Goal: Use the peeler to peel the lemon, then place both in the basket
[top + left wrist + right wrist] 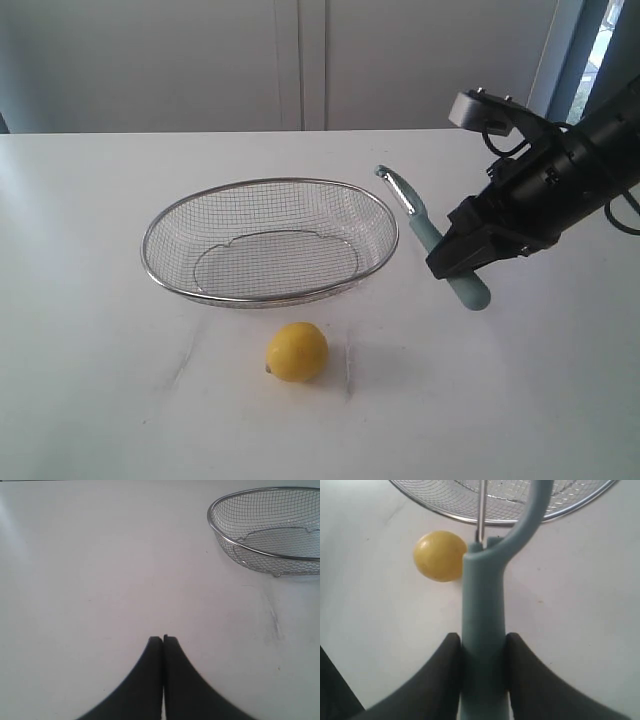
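Observation:
The yellow lemon lies on the white table in front of the wire mesh basket. My right gripper is shut on the teal handle of the peeler, held off the table to the right of the basket, its silver blade head pointing up and toward the basket. The left gripper is shut and holds nothing, over bare table away from the basket; it is out of the exterior view.
The white table stretches around the basket, with a pale wall behind it. The basket holds nothing.

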`<state>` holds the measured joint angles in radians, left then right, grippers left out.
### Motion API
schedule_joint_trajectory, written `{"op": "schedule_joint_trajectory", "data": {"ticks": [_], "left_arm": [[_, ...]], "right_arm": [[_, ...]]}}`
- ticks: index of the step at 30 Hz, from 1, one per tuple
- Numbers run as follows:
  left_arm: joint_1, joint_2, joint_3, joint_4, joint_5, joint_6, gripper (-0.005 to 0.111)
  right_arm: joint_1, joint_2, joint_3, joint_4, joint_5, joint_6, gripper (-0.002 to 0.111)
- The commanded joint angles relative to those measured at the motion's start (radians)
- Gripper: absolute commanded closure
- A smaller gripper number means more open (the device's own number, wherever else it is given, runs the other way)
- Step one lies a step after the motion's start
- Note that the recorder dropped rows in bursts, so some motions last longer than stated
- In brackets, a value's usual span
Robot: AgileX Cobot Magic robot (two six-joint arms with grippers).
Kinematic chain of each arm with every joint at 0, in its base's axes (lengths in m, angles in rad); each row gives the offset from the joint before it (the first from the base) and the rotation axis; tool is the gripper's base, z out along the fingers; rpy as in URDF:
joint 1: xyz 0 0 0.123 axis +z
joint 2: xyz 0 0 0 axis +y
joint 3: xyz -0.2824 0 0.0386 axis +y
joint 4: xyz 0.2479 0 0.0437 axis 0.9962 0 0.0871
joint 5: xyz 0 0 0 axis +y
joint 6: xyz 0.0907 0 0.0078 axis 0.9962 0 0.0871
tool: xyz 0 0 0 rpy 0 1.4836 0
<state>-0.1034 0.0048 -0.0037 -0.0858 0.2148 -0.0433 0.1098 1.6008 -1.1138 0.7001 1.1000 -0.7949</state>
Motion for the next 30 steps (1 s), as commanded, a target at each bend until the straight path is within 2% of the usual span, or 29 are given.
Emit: {"op": "schedule_joint_trajectory", "data": {"ticks": [1, 30], "left_arm": [[-0.003, -0.005, 0.004, -0.01, -0.003, -0.005, 0.107], [0.002, -0.005, 0.004, -0.01, -0.003, -0.002, 0.107]], "right_arm": [[0.0, -0.01, 0.002, 0.013, 0.001, -0.013, 0.108], [0.0, -0.01, 0.002, 0.029, 0.039, -0.008, 0.108]]}}
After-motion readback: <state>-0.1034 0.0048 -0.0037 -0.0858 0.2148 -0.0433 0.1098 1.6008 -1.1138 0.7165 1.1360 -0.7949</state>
